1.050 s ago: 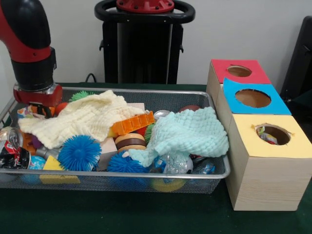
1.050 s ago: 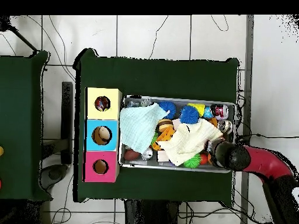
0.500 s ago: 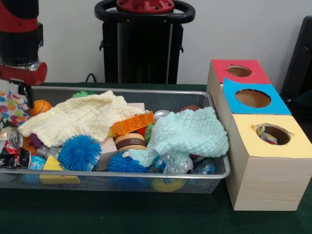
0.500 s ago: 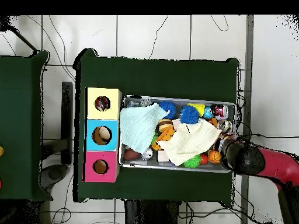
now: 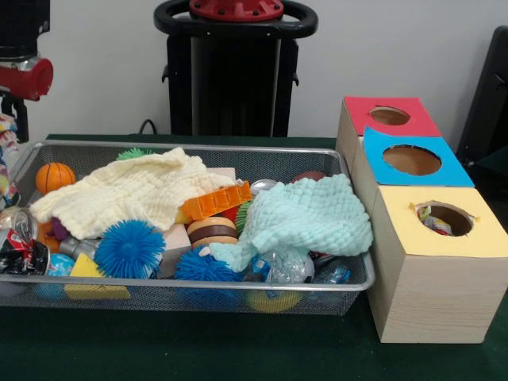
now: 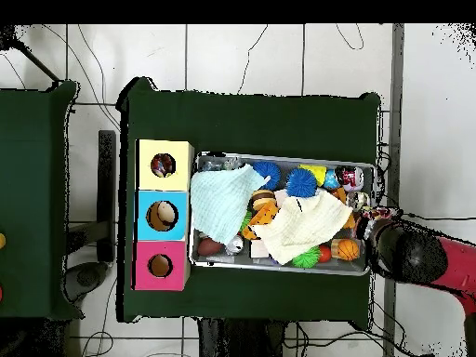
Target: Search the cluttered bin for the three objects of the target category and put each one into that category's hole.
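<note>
Your pincer point(image 5: 9, 127) hangs beside the wire bin's point(image 5: 238, 148) end, clamped on a multicoloured spotted item point(image 5: 8, 163); an orange ball point(image 5: 54, 176) lies inside nearby.

I am seeing a wire-mesh metal bin point(image 5: 238, 295), knitted matt cloths point(image 5: 305, 214), and pale wood-grain boxes point(image 5: 432, 298).
</note>
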`<state>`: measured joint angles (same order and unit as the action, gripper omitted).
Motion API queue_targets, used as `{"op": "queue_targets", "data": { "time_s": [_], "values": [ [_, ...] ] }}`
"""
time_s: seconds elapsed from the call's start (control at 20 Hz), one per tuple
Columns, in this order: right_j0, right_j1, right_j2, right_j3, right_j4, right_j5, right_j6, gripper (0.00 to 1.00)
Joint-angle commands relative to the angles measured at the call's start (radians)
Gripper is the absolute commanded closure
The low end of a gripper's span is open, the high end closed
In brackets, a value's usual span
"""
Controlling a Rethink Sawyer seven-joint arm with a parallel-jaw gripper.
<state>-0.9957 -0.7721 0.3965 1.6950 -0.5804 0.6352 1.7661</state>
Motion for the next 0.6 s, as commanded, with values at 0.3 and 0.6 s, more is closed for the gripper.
{"op": "queue_targets", "data": {
  "time_s": [0.3, 0.6],
  "values": [
    [0.070, -0.106, 0.012, 0.139, 0.116, 0.143, -0.002, 1.00],
    [0.114, -0.122, -0.007, 0.161, 0.149, 0.122, 0.038, 1.00]
  ]
}}
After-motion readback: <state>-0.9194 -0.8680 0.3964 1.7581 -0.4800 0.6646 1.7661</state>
